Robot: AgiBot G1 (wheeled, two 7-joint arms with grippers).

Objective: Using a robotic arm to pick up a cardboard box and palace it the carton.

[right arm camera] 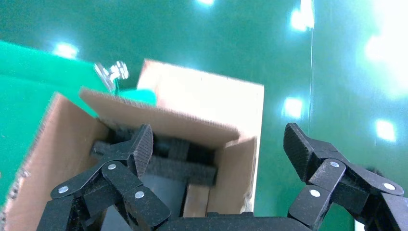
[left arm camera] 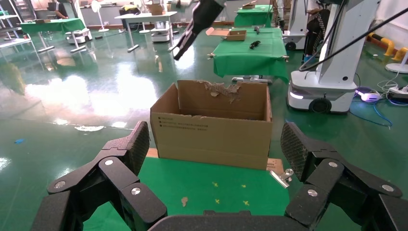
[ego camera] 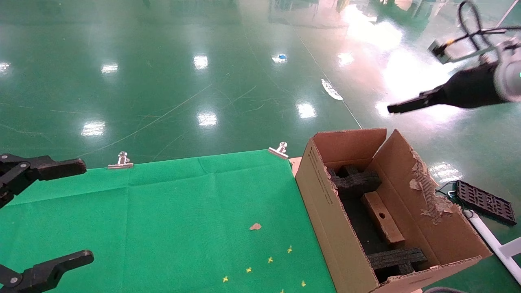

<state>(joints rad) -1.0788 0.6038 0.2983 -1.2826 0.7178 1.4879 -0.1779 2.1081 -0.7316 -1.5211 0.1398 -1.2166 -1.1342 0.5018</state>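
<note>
The carton (ego camera: pixel 325 211) stands open at the right end of the green table, with torn flaps and black foam blocks (ego camera: pixel 356 181) inside. The cardboard box (ego camera: pixel 382 217), a narrow brown slab with a round hole, lies inside the carton between the foam blocks. The robotic arm, my right one (ego camera: pixel 472 87), hangs high above and beyond the carton; its gripper (ego camera: pixel 397 108) is open and empty. In the right wrist view the gripper (right arm camera: pixel 219 144) looks down into the carton (right arm camera: pixel 235 173), with the box (right arm camera: pixel 196 207) below. My left gripper (ego camera: pixel 83 211) is open and empty at the table's left.
The green cloth (ego camera: pixel 183 211) is held by metal clips (ego camera: pixel 121 161) (ego camera: pixel 279 149) and carries a cardboard scrap (ego camera: pixel 255 226) and yellow marks (ego camera: pixel 270 259). A black tray (ego camera: pixel 484 201) and a white tube lie on the floor right of the carton.
</note>
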